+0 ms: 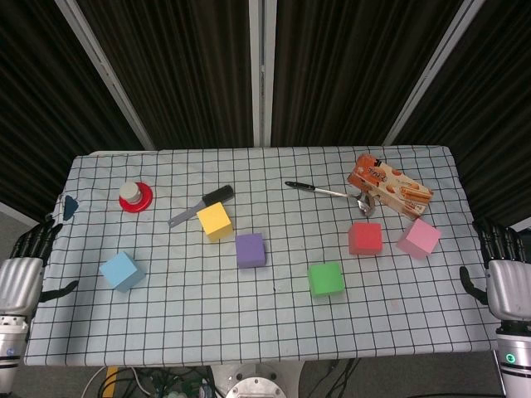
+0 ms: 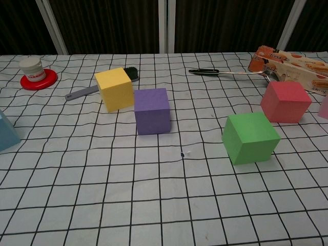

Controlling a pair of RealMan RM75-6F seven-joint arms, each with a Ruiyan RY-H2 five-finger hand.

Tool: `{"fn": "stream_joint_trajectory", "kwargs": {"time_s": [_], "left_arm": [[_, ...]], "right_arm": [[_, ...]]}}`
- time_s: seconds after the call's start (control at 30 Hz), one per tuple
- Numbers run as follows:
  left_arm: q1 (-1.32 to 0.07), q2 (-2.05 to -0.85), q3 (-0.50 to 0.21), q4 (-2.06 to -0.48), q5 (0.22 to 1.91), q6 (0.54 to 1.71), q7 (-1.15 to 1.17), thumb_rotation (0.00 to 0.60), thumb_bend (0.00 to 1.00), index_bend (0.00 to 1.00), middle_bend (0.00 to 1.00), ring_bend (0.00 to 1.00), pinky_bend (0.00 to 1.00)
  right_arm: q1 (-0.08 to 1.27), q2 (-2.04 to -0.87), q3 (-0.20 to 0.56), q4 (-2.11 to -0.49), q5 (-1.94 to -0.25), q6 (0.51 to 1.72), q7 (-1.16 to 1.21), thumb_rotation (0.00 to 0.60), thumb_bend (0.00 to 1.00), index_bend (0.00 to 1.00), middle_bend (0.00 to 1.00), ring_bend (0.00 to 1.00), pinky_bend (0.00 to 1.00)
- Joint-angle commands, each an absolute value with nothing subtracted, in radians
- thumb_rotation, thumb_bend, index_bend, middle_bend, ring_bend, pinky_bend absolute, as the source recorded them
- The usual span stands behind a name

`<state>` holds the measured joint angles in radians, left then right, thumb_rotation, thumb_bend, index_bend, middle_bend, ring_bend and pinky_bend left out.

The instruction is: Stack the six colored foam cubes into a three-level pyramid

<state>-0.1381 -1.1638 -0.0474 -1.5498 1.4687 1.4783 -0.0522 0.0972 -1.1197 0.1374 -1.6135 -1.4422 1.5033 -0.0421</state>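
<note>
Dark curtains hang behind your table (image 1: 249, 332), which wears a white cloth gridded in black. All six cubes sit singly on it, none touching another, so nothing is stacked yet. In the head view, with the purple cube (image 1: 250, 249) as the dial's centre, the yellow cube (image 1: 215, 220) lies at 10 o'clock just beside it, the blue cube (image 1: 121, 270) far out at 9, the green cube (image 1: 325, 279) at 4, the red cube (image 1: 365, 238) at 3 and the pink cube (image 1: 418, 238) beyond it.

Your left hand (image 1: 23, 269) and right hand (image 1: 506, 274) hover at the table's side edges, holding nothing; the fingers look loosely extended, though how far apart they are is hard to tell.

Watch the clutter. A brush (image 1: 202, 205) lies touching or nearly touching the yellow cube's far side, and a spoon (image 1: 328, 192) and snack box (image 1: 389, 189) sit near red and pink at 2 o'clock; a careless reach could knock them into your cubes. Foam is light, so a hard squeeze or a skewed release may topple the base.
</note>
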Motion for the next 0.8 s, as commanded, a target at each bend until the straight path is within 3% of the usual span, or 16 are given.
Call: {"fn": "stream_joint_trajectory", "kwargs": {"time_s": [0.03, 0.8], "left_arm": [[-0.139, -1.165, -0.043, -1.551, 1.47, 1.469, -0.057, 0.6, 0.0, 0.02, 0.02, 0.0, 0.1], [-0.234, -1.187, -0.037, -1.637, 1.562, 1.356, -0.081, 0.6, 0.0, 0.02, 0.02, 0.0, 0.09]], "right_arm": [[0.099, -1.121, 0.136, -1.608, -1.44, 1.497, -0.039, 0.6, 0.33, 0.0, 0.0, 0.0, 0.0], [0.103, -1.094, 0.14, -1.616, -1.445, 1.499, -0.021, 0.6, 0.33, 0.0, 0.0, 0.0, 0.0]]}}
